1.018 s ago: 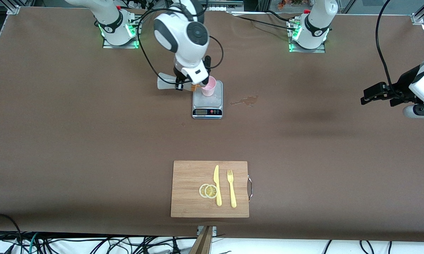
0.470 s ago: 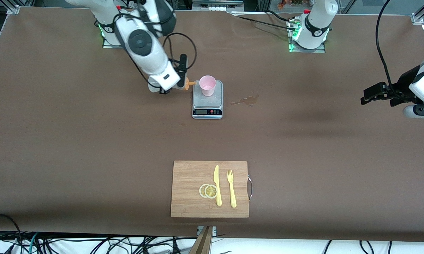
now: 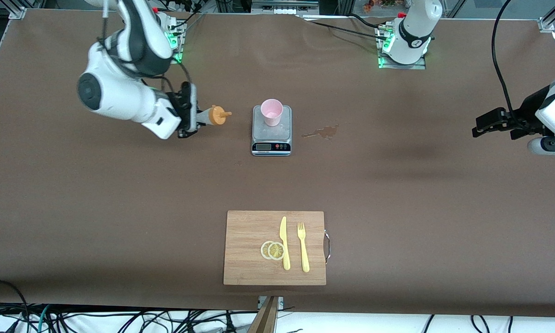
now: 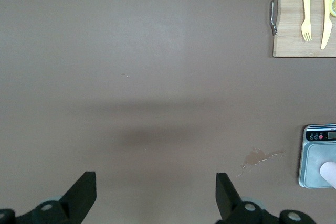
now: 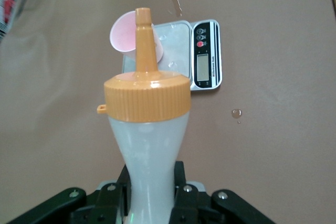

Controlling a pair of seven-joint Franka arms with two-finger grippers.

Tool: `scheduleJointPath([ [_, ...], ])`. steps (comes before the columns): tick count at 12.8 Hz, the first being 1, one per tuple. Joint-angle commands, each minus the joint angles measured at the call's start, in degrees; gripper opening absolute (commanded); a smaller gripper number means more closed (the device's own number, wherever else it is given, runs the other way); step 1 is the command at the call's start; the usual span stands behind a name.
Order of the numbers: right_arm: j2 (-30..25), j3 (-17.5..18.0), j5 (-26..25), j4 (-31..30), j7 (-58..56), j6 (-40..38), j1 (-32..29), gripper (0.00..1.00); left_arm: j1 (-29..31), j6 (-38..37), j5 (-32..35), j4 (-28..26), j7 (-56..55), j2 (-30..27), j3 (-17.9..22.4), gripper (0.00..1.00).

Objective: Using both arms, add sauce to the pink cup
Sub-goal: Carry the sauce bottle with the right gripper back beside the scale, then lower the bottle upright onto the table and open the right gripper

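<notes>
Right claw [image 3: 190, 111] is clamped on the sauce [image 3: 214, 115] — upper left of the front frame, held in the air over bare counter [image 3: 120, 194], toward the right arm's end from the scale [image 3: 271, 131]. The bottle lies roughly level, its orange cap and nozzle aimed at the cup [image 3: 272, 112] but well short of it. In the right wrist view the fingers [image 5: 181, 190] pinch the whitish body low down, and the nozzle tip lines up with the cup's rim.

The cup stands upright on the scale's plate, upper centre of the front frame, on the part of the plate farther from the front camera; the scale's display faces that camera. Just beside the scale, toward the left arm's end, a small brownish spill [image 3: 322, 132] sits on the counter. The right wrist view also shows a droplet [image 5: 236, 113] on the counter near the scale.

Left claw [image 3: 497, 123] waits at the right edge of the front frame, jaws spread wide and holding nothing — the left wrist view shows both fingers [image 4: 81, 192] apart over bare counter.

Lower centre: board [image 3: 249, 231] carrying two lemon slices [image 3: 272, 250], a yellow knife [image 3: 284, 243] and a yellow fork [image 3: 302, 246].
</notes>
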Motion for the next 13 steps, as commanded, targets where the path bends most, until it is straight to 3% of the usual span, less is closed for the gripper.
scheduleJointPath([
  [1, 2.84, -0.65, 9.30, -0.42, -14.00, -7.22, -8.65, 0.30, 0.25, -0.92, 0.40, 1.15, 1.43, 0.34, -0.12, 1.00],
  [5, 15.65, -0.48, 20.47, 3.08, -36.41, -22.06, -22.10, 0.30, 0.25, -0.92, 0.40, 1.23, 1.43, 0.34, -0.03, 1.00],
  [7, 22.60, -0.47, 25.14, 5.37, -46.44, -29.10, -25.98, 0.30, 0.17, -0.92, 0.40, 1.23, 1.43, 0.34, -0.12, 1.00],
  [11, 31.32, -0.12, 25.95, 11.17, -55.95, -36.76, -31.61, 0.31, 0.17, -0.92, 0.49, 1.23, 1.43, 0.34, -0.12, 1.00],
  [13, 34.92, 1.88, 26.30, 12.93, -60.61, -38.35, -34.86, 0.32, 0.17, -0.92, 0.49, 1.23, 1.43, 0.34, -0.12, 1.00],
])
